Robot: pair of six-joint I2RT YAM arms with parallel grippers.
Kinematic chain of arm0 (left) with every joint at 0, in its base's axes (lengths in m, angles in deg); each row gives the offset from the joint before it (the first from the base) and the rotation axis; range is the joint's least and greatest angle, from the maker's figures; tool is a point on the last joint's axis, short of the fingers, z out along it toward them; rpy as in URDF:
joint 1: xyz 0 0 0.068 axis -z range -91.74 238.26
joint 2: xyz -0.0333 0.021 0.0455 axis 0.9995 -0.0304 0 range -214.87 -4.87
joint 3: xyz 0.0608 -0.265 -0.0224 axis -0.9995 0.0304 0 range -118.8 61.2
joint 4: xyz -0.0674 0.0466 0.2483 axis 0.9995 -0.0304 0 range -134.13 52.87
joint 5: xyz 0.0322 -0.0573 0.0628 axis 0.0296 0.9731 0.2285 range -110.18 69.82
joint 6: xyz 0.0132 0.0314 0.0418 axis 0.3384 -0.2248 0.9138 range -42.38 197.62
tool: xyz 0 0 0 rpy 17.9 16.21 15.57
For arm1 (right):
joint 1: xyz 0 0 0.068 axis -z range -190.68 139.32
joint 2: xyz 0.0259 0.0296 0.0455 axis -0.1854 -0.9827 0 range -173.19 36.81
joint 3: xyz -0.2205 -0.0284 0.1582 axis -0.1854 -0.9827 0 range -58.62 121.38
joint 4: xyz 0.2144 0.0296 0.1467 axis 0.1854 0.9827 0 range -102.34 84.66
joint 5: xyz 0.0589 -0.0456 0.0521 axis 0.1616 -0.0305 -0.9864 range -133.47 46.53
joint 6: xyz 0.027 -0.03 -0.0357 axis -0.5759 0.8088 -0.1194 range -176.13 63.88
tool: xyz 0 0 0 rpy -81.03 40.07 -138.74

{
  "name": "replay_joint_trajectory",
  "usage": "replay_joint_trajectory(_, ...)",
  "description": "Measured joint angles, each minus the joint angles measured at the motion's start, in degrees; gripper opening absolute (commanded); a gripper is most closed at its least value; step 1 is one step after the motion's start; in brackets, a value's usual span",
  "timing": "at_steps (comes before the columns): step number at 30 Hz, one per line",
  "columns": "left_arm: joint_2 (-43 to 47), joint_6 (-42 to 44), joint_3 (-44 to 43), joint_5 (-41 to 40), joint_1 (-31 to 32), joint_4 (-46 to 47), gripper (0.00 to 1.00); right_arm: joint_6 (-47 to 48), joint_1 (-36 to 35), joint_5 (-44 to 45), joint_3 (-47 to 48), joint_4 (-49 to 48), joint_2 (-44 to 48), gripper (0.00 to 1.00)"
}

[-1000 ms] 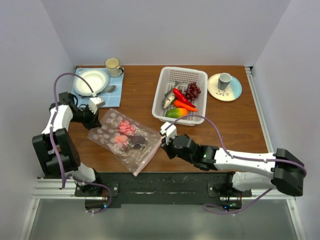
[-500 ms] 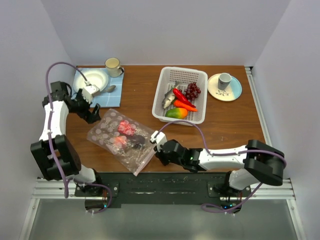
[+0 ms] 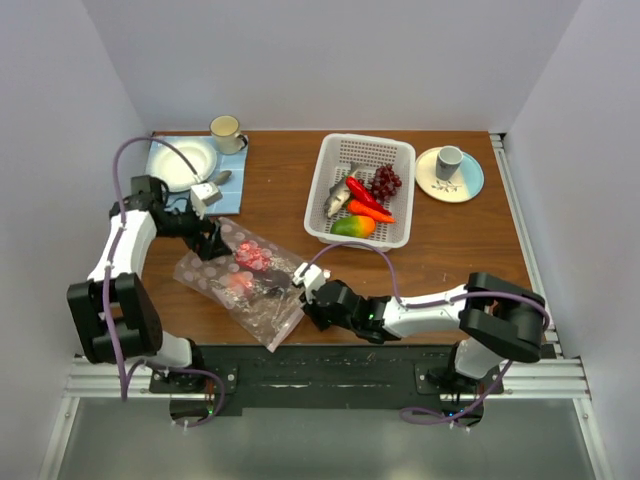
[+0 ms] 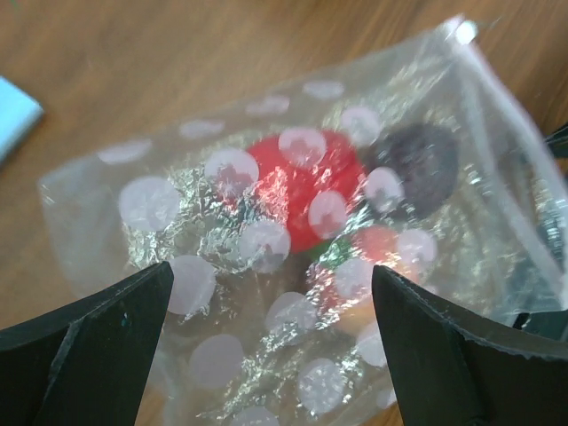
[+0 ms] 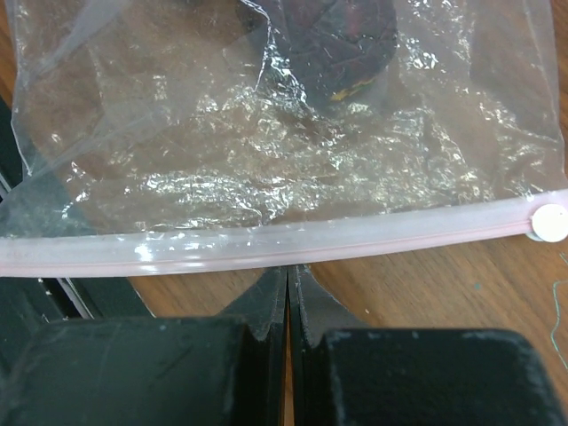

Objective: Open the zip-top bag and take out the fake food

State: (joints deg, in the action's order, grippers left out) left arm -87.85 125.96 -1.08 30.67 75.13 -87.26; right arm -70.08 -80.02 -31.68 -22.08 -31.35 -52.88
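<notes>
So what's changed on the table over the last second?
The left fingers opened, swung away, then came back over the zip-top bag at its dotted end. The right fingers, shut, slid left to the bag's pink zip strip. The bag, the fake food inside it and the white basket stayed put.

One white basket (image 3: 365, 140), five pieces of fake food (image 3: 364, 195) inside. Left of the basket, one zip-top bag (image 3: 245, 300), at least three more pieces showing through. Two cups: one far left of the basket (image 3: 226, 130), one right (image 3: 449, 160). Two plates, same split (image 3: 180, 165) (image 3: 465, 185). One blue cloth (image 3: 228, 197), one spoon (image 3: 220, 178), both left.
</notes>
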Motion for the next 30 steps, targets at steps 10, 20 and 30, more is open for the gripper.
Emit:
replay_joint_trajectory(10, -3.54, -3.19, 8.48, -9.07, 0.48, 14.84, 1.00, -0.15, 0.00, 0.17, 2.51, -2.51, -2.89, 0.00)
replay_joint_trajectory(20, -3.52, -4.50, 15.50, -15.39, 5.73, 25.11, 1.00, 0.11, 0.00, 0.94, 8.26, -3.54, -8.26, 0.06)
replay_joint_trajectory(30, -3.52, -4.20, 17.62, -17.86, 8.07, 26.36, 1.00, 3.28, -0.02, 4.22, 13.44, -5.68, -11.19, 0.86)
